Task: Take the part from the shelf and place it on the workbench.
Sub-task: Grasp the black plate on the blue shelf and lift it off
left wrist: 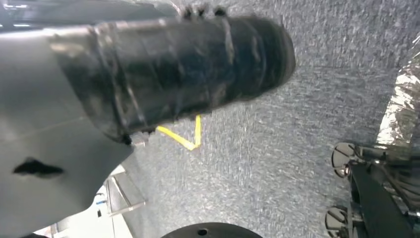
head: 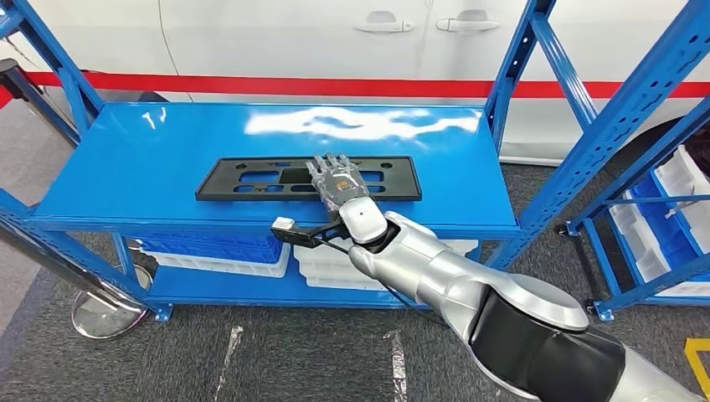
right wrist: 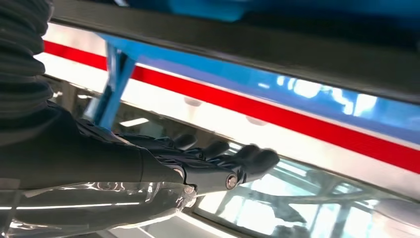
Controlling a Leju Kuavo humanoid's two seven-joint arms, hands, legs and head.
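- Right hand (head: 336, 182), in the head view, reaches forward from the silver arm entering at five o'clock; its fingers lie stretched out, slightly apart, over the black part (head: 251, 178), and whether they press on it cannot be told. Nothing is gripped.
- Lying flat, the part is a long plate with cut-outs on the blue shelf (head: 151, 159), near the shelf's front edge, at the picture's centre. White and blue bins (head: 218, 255) sit on the lower level. A white car (head: 276, 42) stands behind a red barrier belt.
- Left wrist view: grey speckled floor (left wrist: 277, 148) with a yellow mark (left wrist: 185, 136); the left hand's state cannot be told.
- Right wrist view: the right hand's dark fingers (right wrist: 247, 161) extend nearly straight, released, beside the part's dark edge (right wrist: 223, 42).
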